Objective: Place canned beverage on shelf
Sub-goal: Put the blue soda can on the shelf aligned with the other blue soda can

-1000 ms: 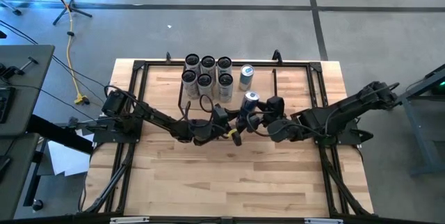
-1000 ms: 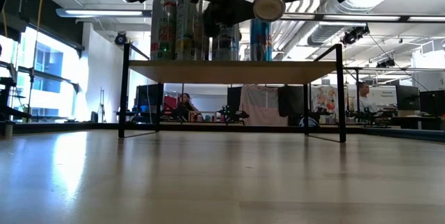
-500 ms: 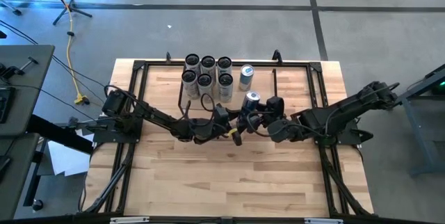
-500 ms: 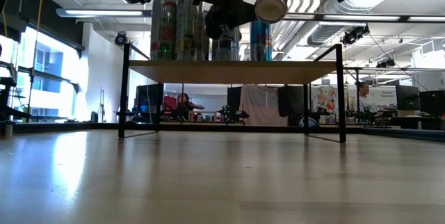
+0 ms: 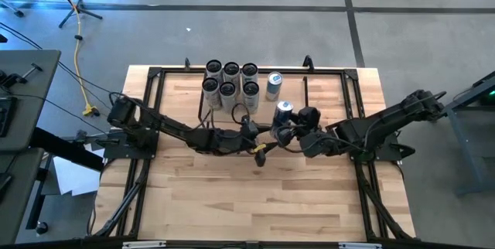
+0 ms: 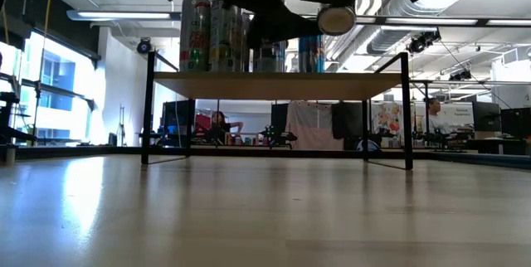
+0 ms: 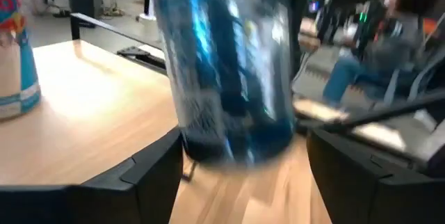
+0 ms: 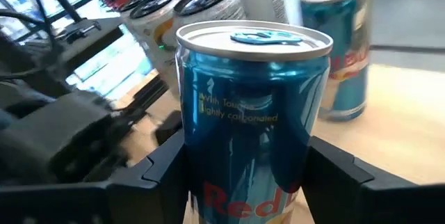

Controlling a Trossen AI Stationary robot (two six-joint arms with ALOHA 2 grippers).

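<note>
Pale butcher-block planks covered the table (image 5: 232, 195), with grey workshop floor around it and desks and a seated person beyond. At the left of the shelf (image 6: 278, 75) a cluster of six cans (image 5: 230, 79) stood on the light wood top, and a lone blue can (image 5: 274, 84) stood just to their right. Coming in from the left, the left gripper (image 5: 257, 133) sat close by the carried can, its fingers spread apart to either side and, as far as I could judge, no longer gripping. Immediately right of it, the right gripper (image 8: 245, 182) had its fingers closed against the sides of the blue beverage can (image 5: 285, 110), holding it upright in the air near the shelf's front edge. I took this for a handover just finishing. Next, the right arm would need to carry the can over the wood top and set it down beside the lone can without knocking it.
</note>
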